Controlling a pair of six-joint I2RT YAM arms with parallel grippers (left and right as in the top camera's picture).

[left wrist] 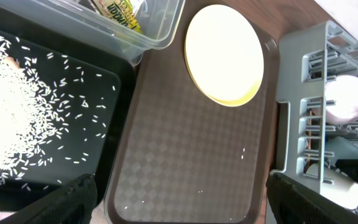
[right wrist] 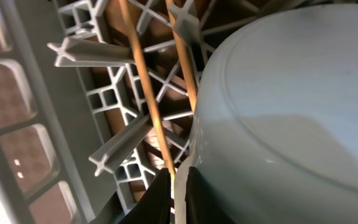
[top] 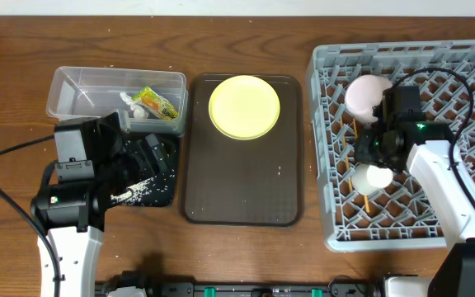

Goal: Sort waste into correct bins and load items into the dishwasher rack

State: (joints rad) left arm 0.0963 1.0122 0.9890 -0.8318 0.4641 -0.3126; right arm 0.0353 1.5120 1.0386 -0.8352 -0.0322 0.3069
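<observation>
My right gripper (top: 369, 155) is down inside the grey dishwasher rack (top: 328, 224), nearly shut above a thin wooden chopstick (right wrist: 145, 93) that lies on the rack floor. A second chopstick (right wrist: 182, 62) lies alongside and passes behind a pale cup (right wrist: 291, 112) that touches the fingers. The white cup (top: 376, 176) and the pinkish bowl (top: 368, 95) sit in the rack. The yellow-green plate (top: 244, 106) lies on the brown tray (top: 242, 194). My left gripper (left wrist: 182, 193) is open above the black tray, holding nothing.
The clear tub (top: 64, 87) holds the snack wrapper (top: 159, 103) and a white paper scrap (top: 134, 103). The black tray (top: 168, 195) beside it holds loose rice (left wrist: 5, 112). A few grains lie on the brown tray (left wrist: 191, 155). Rack pegs (right wrist: 86, 53) crowd the right gripper.
</observation>
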